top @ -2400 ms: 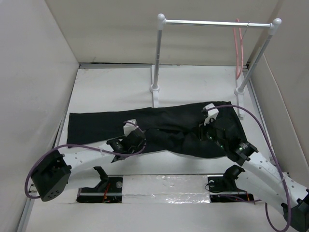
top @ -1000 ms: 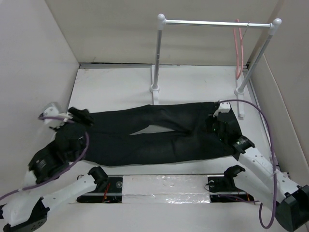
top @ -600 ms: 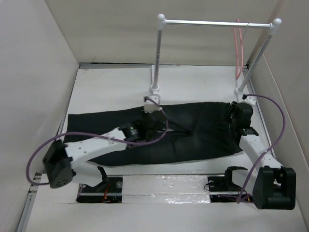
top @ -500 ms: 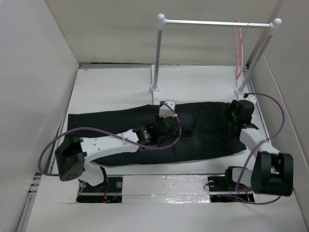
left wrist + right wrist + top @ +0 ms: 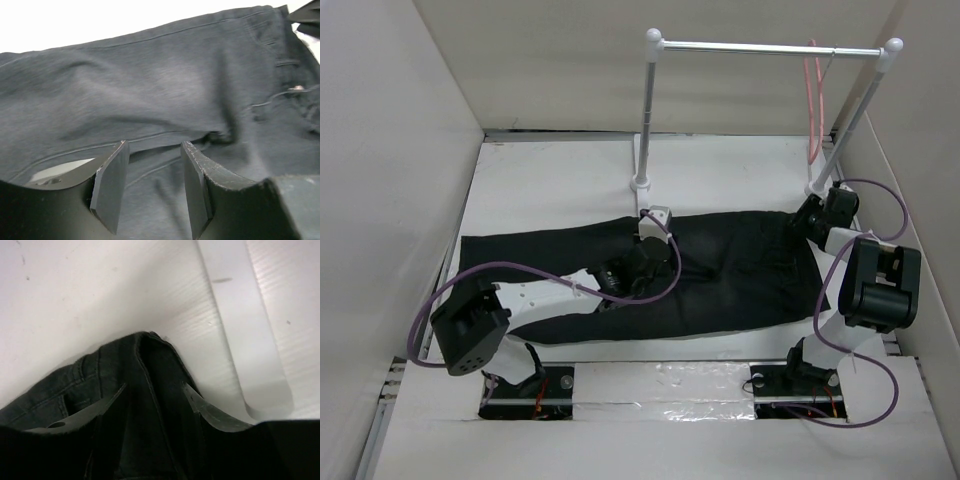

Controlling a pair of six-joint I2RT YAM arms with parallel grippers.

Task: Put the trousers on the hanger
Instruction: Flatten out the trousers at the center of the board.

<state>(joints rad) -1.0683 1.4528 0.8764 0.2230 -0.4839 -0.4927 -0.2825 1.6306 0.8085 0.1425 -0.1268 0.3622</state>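
Left pincer point(image 5: 153, 150) gapes over trousers point(image 5: 175, 75) (right pincer point(image 5: 154, 387) likewise, straddling a corner).

Matt black cloth on a smooth white tabletop.
From my seat the trousers point(image 5: 740, 265) read as soft, matt black woven cloth with raised seams and creases. The tabletop point(image 5: 560, 180) is smooth white board, faintly ribbed near its far right corner. My left fingers point(image 5: 111, 182) look like dark matt plastic, scuffed at the edges. The rail point(image 5: 770, 47) is shiny metal, the hanger point(image 5: 812, 110) smooth pink. Crinkled silver foil point(image 5: 660, 392) lines the near edge.
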